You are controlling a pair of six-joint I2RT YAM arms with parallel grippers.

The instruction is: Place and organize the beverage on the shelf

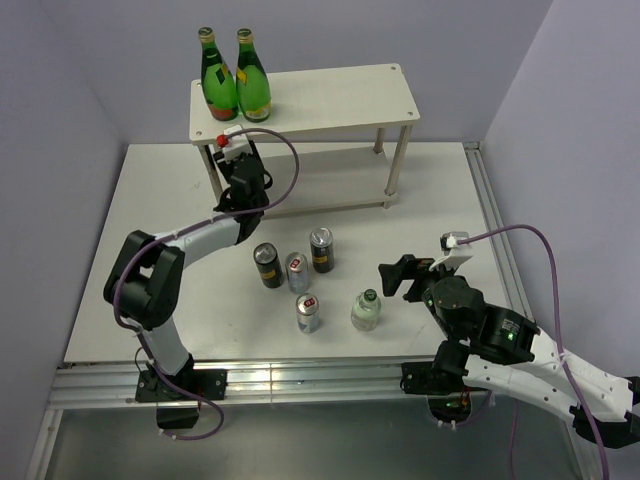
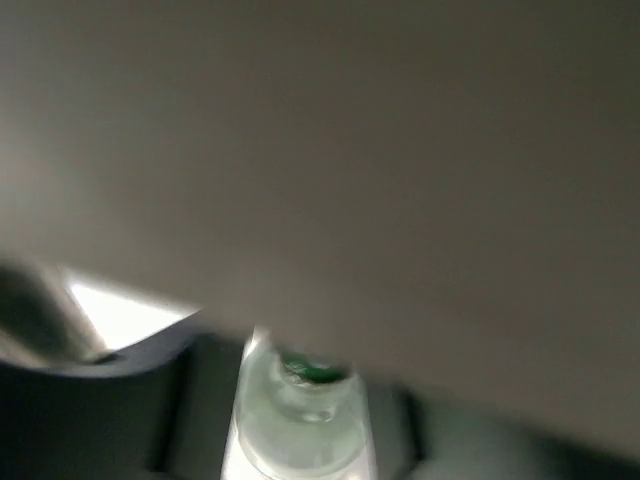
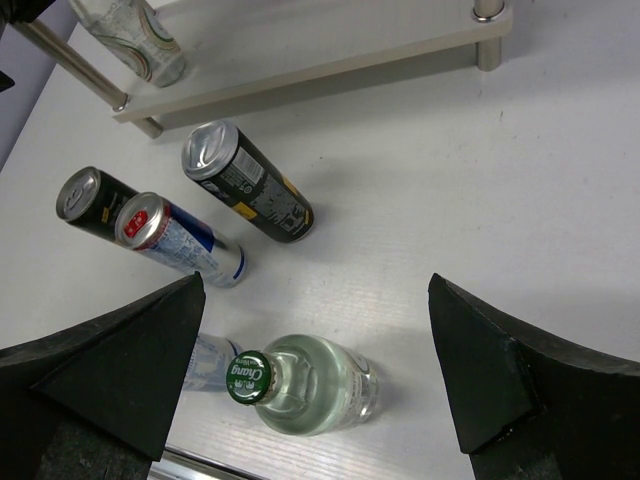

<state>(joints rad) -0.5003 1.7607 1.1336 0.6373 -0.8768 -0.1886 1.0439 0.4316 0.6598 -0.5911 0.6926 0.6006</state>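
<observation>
1. Cream-white shelf (image 1: 330, 95) at twelve o'clock; clear bottle (image 2: 300, 415) on its lower tier between left fingers (image 2: 120, 400), clamped or not, cannot tell: too blurred.
2. Wide-apart right fingers (image 3: 110, 380) above second bottle (image 3: 310, 390), five o'clock on tabletop (image 1: 480, 200).

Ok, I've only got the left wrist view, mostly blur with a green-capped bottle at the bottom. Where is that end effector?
Observer: Left end effector is tucked under the left end of the shelf, below its top board.
Operator: What's standing on the table?
Observer: Five drinks in front of the shelf: two black cans, two silver cans and one bottle.
Operator: And the right side?
Observer: Right end effector is open, close to that bottle but not touching it.
</observation>
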